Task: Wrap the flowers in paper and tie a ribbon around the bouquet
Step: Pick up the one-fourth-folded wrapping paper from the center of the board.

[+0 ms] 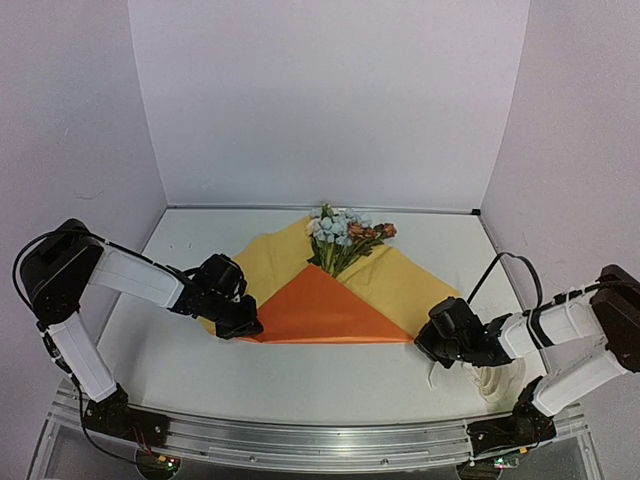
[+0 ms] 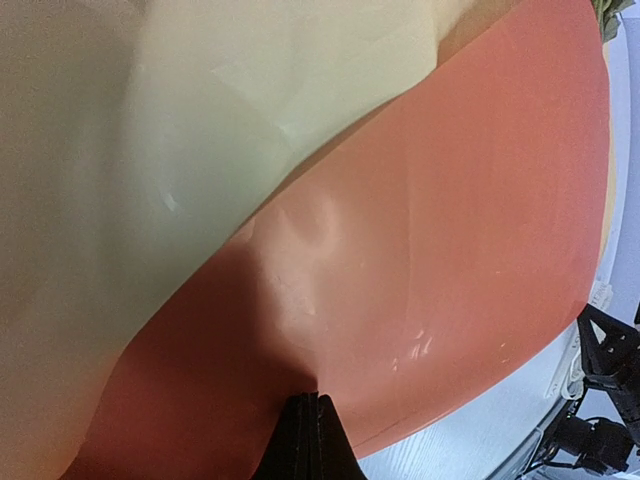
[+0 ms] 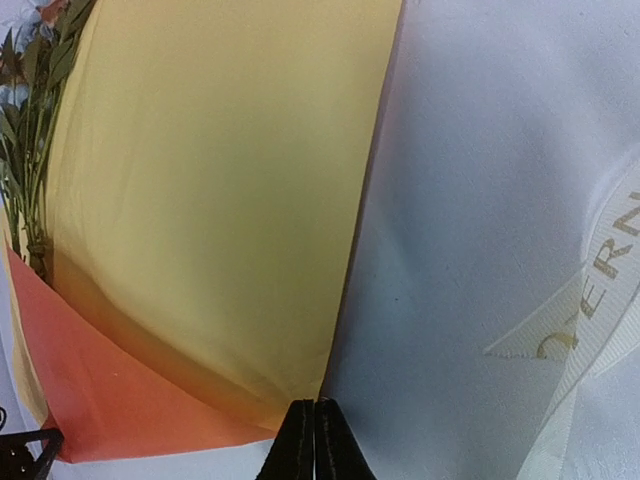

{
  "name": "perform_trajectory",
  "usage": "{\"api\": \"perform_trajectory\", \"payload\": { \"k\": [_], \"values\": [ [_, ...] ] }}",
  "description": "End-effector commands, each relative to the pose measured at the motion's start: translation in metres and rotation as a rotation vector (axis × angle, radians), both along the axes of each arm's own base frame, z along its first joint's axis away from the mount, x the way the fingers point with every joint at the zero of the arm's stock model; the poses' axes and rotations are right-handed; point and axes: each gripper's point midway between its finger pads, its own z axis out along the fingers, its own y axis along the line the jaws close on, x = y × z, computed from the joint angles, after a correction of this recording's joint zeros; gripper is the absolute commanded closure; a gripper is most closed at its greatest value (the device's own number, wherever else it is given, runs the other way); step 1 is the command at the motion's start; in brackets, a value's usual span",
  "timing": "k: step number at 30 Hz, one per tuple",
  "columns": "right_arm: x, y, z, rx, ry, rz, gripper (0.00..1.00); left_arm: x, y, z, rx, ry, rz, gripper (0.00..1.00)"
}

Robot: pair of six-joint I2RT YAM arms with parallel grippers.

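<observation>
The flowers (image 1: 340, 235) lie at the back of the table with their stems on the paper (image 1: 400, 285), yellow side up. The paper's near flap is folded over the stems, orange side up (image 1: 320, 310). My left gripper (image 1: 248, 328) is shut on the near left edge of that orange flap (image 2: 450, 220), which creases at the jaw tips (image 2: 317, 397). My right gripper (image 1: 425, 345) is shut on the paper's right corner; the yellow sheet (image 3: 220, 200) runs into its tips (image 3: 315, 402). Green stems (image 3: 30, 150) show at the left of the right wrist view. The ribbon (image 1: 497, 382) lies piled by the right arm.
White walls close in the table (image 1: 200, 370) on the left, back and right. Loops of the lettered ribbon (image 3: 590, 300) lie on the white surface just right of my right gripper. The metal rail (image 1: 300, 440) with the arm bases runs along the near edge.
</observation>
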Motion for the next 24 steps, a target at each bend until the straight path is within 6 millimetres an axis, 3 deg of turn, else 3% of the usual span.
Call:
{"api": "perform_trajectory", "payload": {
  "k": [1, 4, 8, 12, 17, 24],
  "values": [
    [-0.014, -0.008, -0.004, -0.088, 0.057, 0.049, 1.0, -0.045, 0.047, -0.042, 0.192, 0.178, 0.013, 1.0],
    [-0.016, -0.013, 0.002, -0.114, 0.061, 0.046, 0.97, -0.043, 0.046, -0.04, 0.188, 0.172, 0.009, 1.0],
    [-0.021, -0.01, 0.006, -0.109, 0.063, 0.058, 0.74, -0.041, 0.043, -0.038, 0.179, 0.168, 0.005, 1.0],
    [-0.02, -0.002, 0.001, -0.078, 0.061, 0.056, 0.59, -0.042, 0.042, -0.038, 0.177, 0.172, 0.001, 1.0],
    [-0.01, 0.013, -0.006, -0.016, 0.063, 0.036, 0.56, -0.042, 0.042, -0.038, 0.178, 0.174, -0.004, 1.0],
    [-0.005, 0.008, -0.012, -0.053, 0.059, 0.0, 0.62, -0.041, 0.041, -0.037, 0.177, 0.175, -0.006, 1.0]
  ]
}}
